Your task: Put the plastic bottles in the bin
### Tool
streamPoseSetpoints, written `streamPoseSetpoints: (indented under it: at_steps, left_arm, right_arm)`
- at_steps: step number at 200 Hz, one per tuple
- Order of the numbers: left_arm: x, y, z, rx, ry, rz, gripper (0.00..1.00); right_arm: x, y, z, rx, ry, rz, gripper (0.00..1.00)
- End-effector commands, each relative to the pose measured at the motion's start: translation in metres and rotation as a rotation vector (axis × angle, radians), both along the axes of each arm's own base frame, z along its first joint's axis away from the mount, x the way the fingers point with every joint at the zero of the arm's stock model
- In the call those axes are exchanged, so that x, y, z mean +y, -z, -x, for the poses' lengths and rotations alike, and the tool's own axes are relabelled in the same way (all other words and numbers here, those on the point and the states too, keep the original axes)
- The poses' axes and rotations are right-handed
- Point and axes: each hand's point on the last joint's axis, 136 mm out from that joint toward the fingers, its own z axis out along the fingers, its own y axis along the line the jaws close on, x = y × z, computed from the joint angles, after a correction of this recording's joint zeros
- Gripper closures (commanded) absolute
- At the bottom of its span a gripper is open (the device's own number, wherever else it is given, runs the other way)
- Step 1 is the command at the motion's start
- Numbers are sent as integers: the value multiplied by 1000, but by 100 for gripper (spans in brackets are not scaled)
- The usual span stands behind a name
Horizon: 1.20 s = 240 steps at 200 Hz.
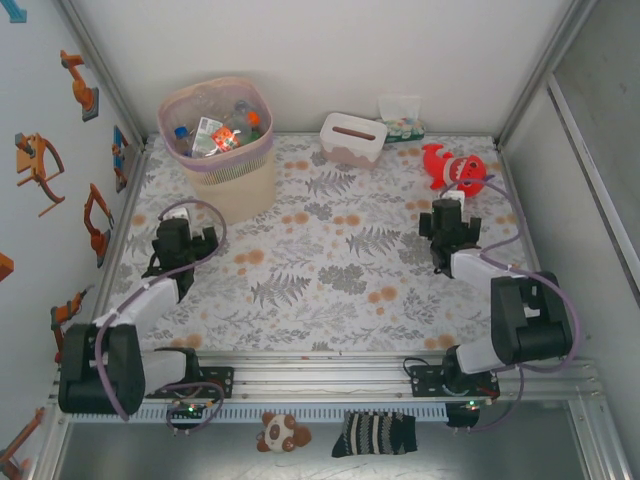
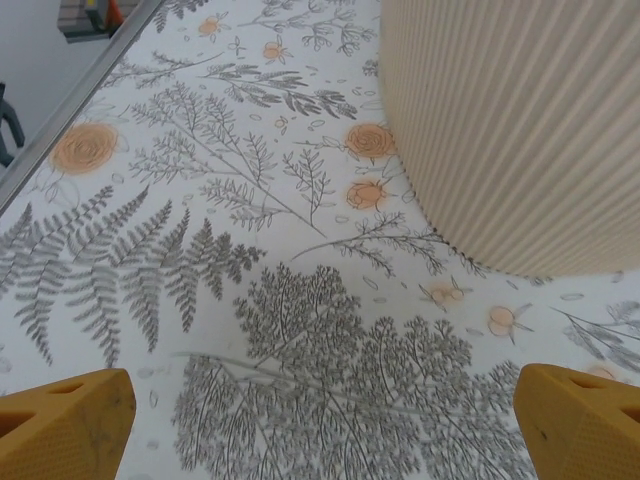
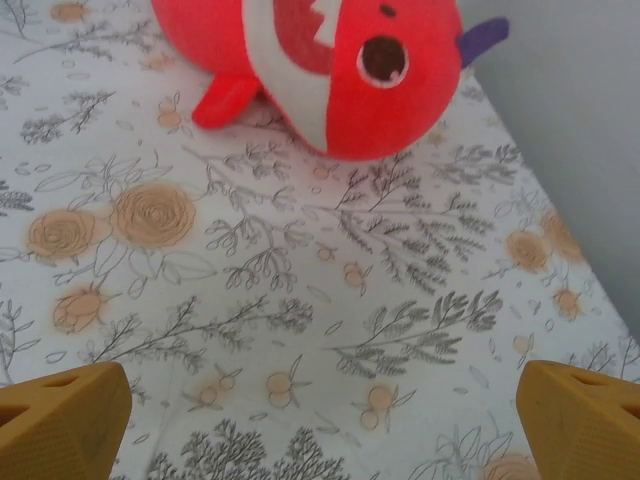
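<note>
Top external — floral tablecloth (image 1: pixel 330 300), white walls (image 1: pixel 330 60), bin (image 1: pixel 243 192) back-left, bottles (image 1: pixel 215 135) inside

Both arms extend forward from their bases, the left arm (image 1: pixel 135 305) and the right arm (image 1: pixel 520 320) folded at the elbow. The left gripper (image 1: pixel 185 243) and the right gripper (image 1: pixel 448 225) point forward at a slant, jaws spread wide, yellow fingertips (image 2: pixel 60 425) holding nothing.
</note>
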Motion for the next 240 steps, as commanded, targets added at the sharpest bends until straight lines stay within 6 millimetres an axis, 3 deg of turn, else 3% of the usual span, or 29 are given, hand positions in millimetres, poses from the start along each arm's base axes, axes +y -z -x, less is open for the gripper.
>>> streamPoseSetpoints:
  at_steps: [1, 13, 29, 69, 119, 240]
  left_arm:
    - [2, -25, -27, -197, 36, -54, 4]
    - [3, -27, -35, -256, 50, -29, 4]
    - [7, -14, -41, -211, 51, 18, 4]
    - [-8, 8, -41, -253, 160, 62, 4]
    - [-17, 13, -49, -192, 220, 71, 4]
    - [-17, 12, -49, -192, 211, 54, 4]
  right_arm:
    - [-15, -15, -7, -150, 17, -1, 3]
    - [-17, -9, -4, -179, 8, -17, 3]
    - [-15, -2, -3, -190, -14, -33, 3]
    - [-5, 2, -6, -186, -108, -95, 3]
    - [0, 13, -5, -205, -200, -181, 3]
    - [-5, 15, -3, -211, -169, -176, 1]
